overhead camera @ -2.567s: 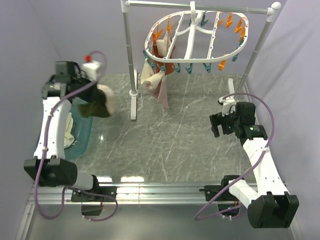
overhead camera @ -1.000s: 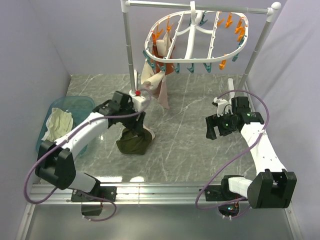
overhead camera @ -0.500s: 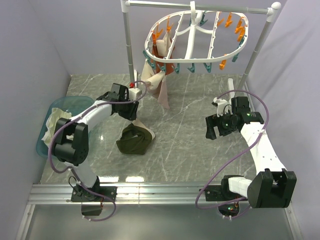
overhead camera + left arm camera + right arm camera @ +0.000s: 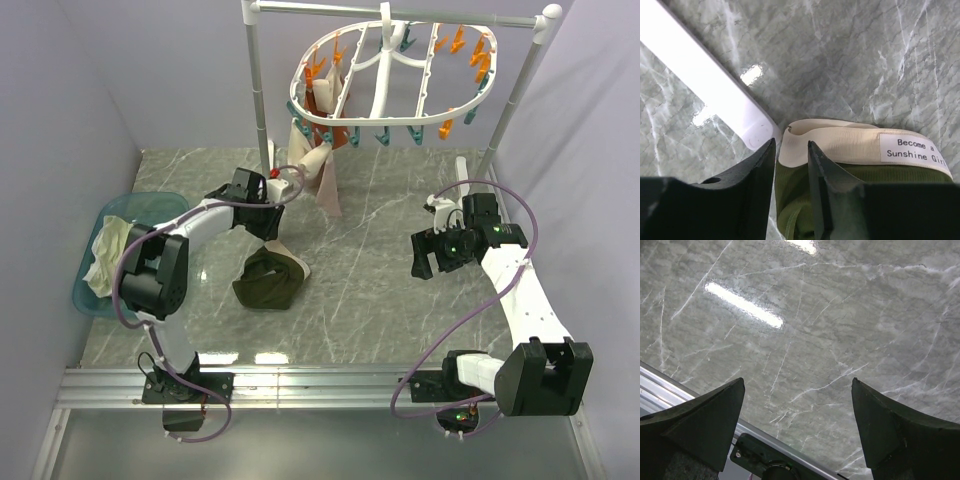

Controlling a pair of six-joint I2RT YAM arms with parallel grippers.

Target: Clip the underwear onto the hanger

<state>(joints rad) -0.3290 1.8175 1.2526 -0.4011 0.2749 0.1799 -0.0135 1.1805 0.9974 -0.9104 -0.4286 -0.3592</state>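
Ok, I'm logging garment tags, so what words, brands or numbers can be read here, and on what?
"Become a": top line of the white label on the beige waistband of the underwear.
"Sunshine Gir": second line of that label; its last letters are cut off.
No other text is readable in any view.

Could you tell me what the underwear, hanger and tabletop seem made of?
Underwear: soft, matte olive knit, finely ribbed, with a smooth beige elastic-looking waistband. Hanger: probably moulded plastic, glossy white. Tabletop: glossy grey veined surface with glare; stone or laminate, unclear.
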